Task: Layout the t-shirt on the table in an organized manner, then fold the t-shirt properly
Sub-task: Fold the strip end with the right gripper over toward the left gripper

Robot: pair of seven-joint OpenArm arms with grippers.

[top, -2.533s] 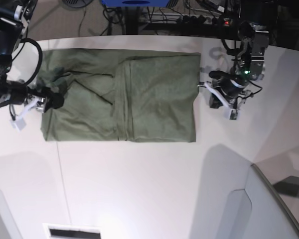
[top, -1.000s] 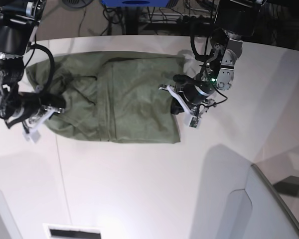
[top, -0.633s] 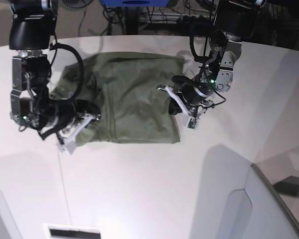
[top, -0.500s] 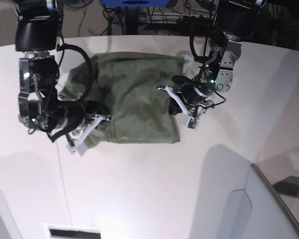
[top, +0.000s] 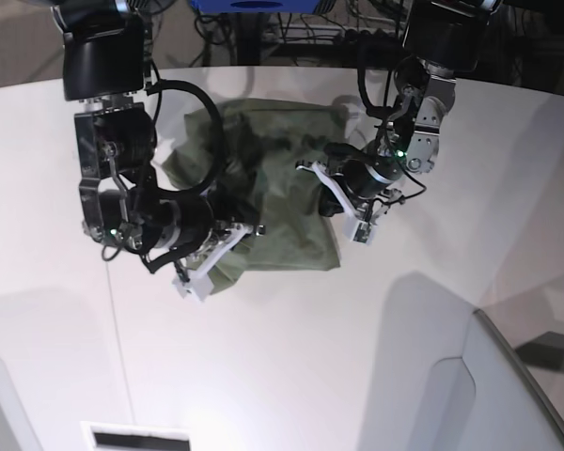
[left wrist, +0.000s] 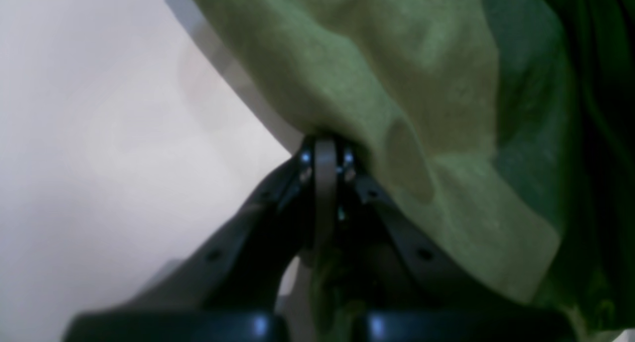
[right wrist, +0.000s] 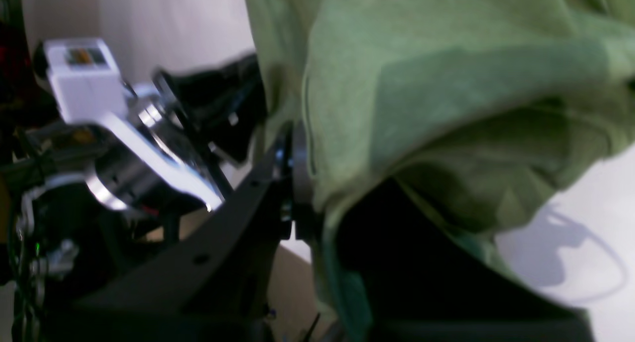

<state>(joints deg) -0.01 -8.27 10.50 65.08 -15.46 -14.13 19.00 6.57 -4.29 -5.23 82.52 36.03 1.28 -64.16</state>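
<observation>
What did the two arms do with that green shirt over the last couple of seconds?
The right gripper, shut on the t-shirt, carried its end across toward the left gripper, doubling the cloth over. The left gripper, which earlier came in and closed on the opposite edge, has since stayed put, as has the table.

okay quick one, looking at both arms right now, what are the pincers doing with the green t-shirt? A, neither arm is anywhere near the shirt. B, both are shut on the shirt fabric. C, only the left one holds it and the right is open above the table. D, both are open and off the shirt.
B: each wrist view shows closed jaws with cloth of the t-shirt caught in them, left pincer and right pincer alike.
</observation>
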